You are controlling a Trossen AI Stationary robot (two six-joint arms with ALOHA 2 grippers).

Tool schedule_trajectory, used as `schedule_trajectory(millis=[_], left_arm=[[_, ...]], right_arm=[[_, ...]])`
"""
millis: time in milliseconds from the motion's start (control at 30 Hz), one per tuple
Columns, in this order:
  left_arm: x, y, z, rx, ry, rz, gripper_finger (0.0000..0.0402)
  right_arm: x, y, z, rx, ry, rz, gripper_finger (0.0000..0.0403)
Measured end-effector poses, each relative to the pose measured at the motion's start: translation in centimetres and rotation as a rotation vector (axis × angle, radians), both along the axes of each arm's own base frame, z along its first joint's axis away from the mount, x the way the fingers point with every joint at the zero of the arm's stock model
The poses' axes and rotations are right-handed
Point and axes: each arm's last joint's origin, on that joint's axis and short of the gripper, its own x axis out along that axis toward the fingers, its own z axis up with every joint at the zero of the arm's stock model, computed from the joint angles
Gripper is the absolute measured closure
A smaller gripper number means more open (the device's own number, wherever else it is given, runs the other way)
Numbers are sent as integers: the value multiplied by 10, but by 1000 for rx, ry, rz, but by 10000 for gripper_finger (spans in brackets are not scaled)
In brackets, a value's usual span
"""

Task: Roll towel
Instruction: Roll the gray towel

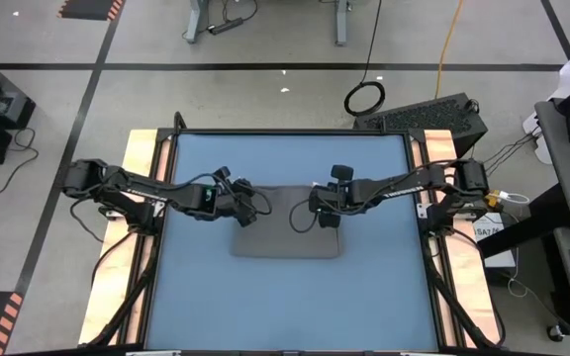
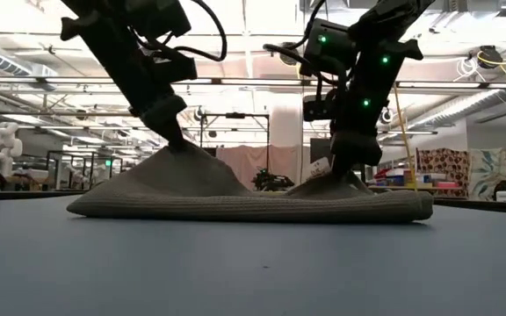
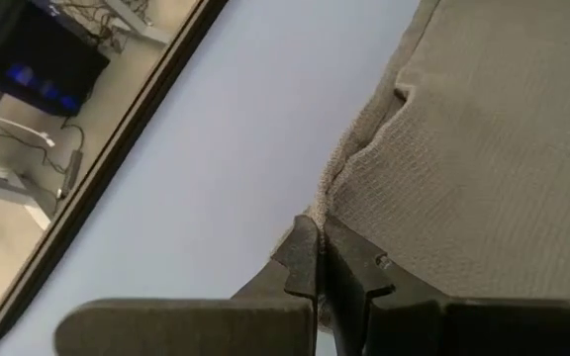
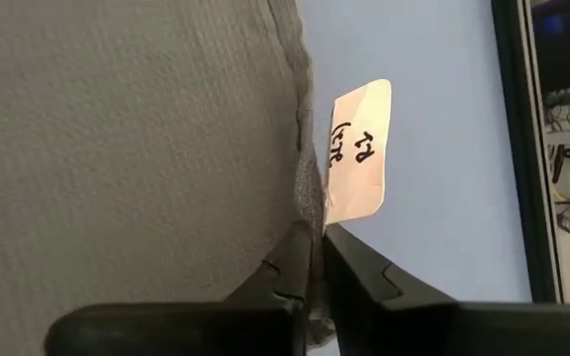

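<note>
I'm seeing the towel point(image 1: 285, 225) lying near the middle of the blue surface point(image 1: 285, 297), a little toward the far side, grey-brown and mostly flat. Both arms are reaching in over it from the sides.

My left tool point(image 1: 248, 210) is sitting at the towel's far left corner. In the left wrist view its fingers point(image 3: 300, 262) are clenched together on the towel's edge point(image 3: 364, 148), with the cloth bunching and wrinkling right at the tips. In the low view the cloth point(image 2: 235, 197) is being pulled up into a peak under that tool point(image 2: 176, 140), while the near part is lying flat.

My right tool point(image 1: 317, 201) is sitting at the far right corner. In the right wrist view its fingers point(image 4: 295, 262) are pinching the towel's edge point(image 4: 146, 148) just where the white tag point(image 4: 359, 148) is sticking out; the tag is carrying dark handwritten marks that I cannot read. In the low view this tool point(image 2: 345, 175) is lifting a lower peak of cloth, and the tag point(image 2: 321, 167) is showing just beside it.

The near edge of the towel is resting on the surface in both the high and low views.
</note>
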Motion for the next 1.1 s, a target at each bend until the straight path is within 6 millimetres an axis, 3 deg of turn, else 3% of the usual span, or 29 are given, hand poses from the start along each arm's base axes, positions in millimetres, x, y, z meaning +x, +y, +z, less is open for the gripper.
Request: schedule_trajectory(millis=[567, 700, 900, 1100], left_arm=[[1, 11, -1, 8, -16, 54, 392], [1, 13, -1, -7, -39, 86, 378], [1, 21, 0, 2, -51, 122, 316], [-2, 23, 1, 32, -9, 114, 268]], right_arm=[[-3, 1, 9, -46, -37, -36, 254], [-9, 11, 20, -33, -69, -33, 242], [-19, 38, 44, 1, -178, 1, 241], [-23, 69, 48, 40, -228, 50, 241]])
